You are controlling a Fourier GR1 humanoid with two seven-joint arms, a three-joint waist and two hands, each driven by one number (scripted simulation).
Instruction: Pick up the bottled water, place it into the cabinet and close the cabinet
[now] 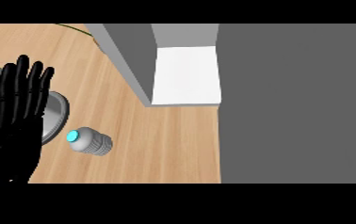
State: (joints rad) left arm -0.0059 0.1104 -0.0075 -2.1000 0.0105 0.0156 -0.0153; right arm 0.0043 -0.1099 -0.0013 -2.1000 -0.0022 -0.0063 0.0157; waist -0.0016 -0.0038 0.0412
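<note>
left hand [21, 105] open, view's left | bottled water [90, 141] on counter [167, 143] | cabinet [186, 75] open

You see a grey plate [57, 115] at the left of the wooden counter [167, 143]. A thin green stem [73, 28] curves near the counter's far edge.

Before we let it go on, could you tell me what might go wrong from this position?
The bottled water seems to stand upright near the grey plate, so it may tip over when touched. The only hand in view, the left hand, rests open at the left edge, fingers up; the right hand is out of sight. The cabinet opening sits beyond the bottle, so a reach could clip its wall.
</note>
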